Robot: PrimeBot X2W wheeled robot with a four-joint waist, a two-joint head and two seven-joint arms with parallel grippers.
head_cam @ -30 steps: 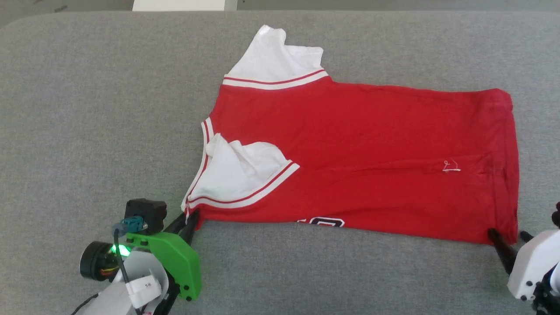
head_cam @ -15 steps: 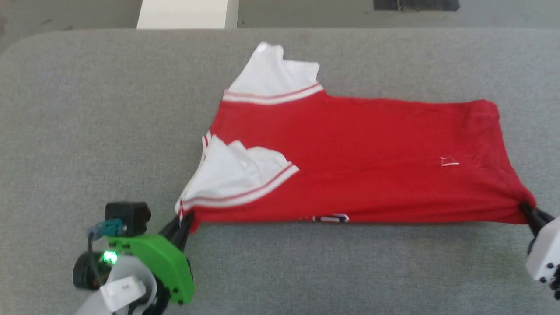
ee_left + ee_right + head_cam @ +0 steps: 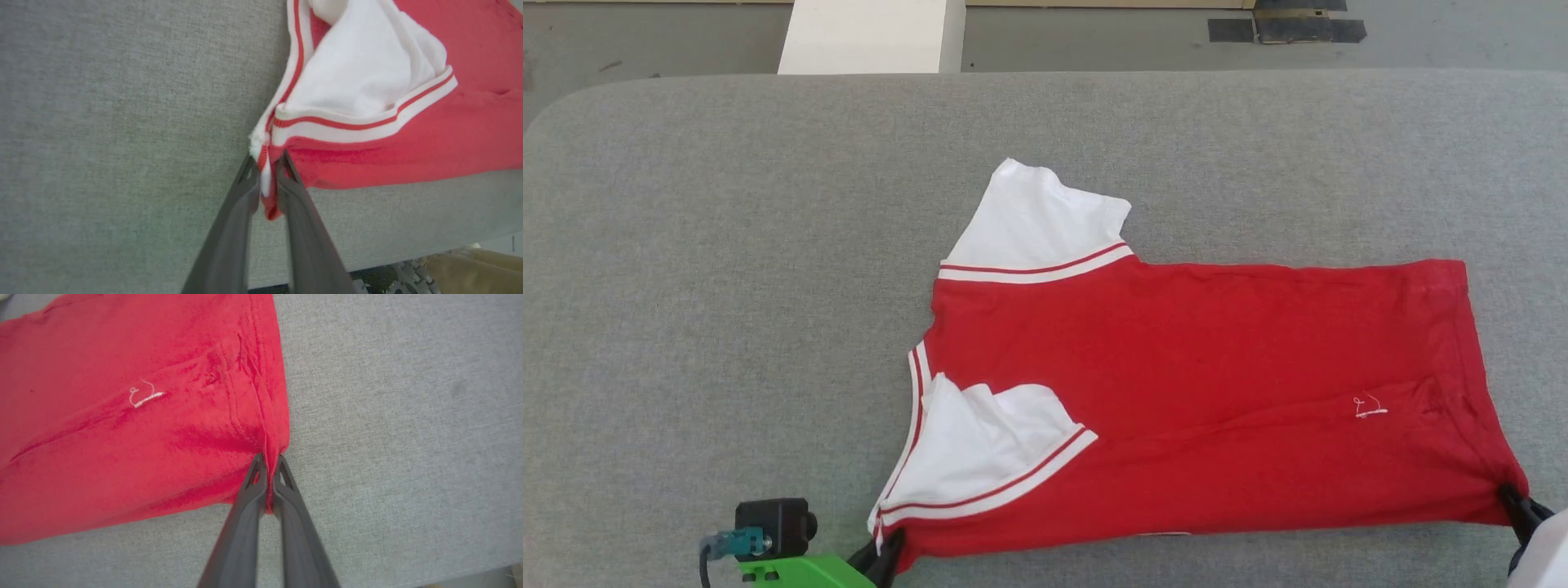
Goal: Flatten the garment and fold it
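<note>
Garment is on the grey table, centre to lower right of the head view, with its long axis running left-right. Collar end is at left, hem at right. The red body lies mostly flat, with a shallow crease running across the lower half.

Sleeves:
- Upper sleeve: white, spread on the table, pointing toward top centre.
- Lower sleeve: white, rumpled, lying over the red body. Its striped trim runs diagonally.

Left gripper is at the bottom edge, left of centre. It's clenched on the garment's lower-left corner. In the left wrist view, red-and-white fabric is pinched between the two dark fingers, and a small red tab pokes out below the pinch.

Right gripper is in the bottom right corner, clamped on the lower-right hem corner. In the right wrist view the hem is squeezed between the fingertips, and creases fan out from the grip into the red cloth.

The garment's bottom edge runs nearly straight between the two grips. A sliver of white print shows along it near bottom centre, too small to read.

Small white logo is right of centre, near the hem.

A green bracket and black camera module sit at bottom left, just beside the left gripper.

Beyond the table's far edge, at the top of the frame, there's a white block and dark patches on the floor.
</note>
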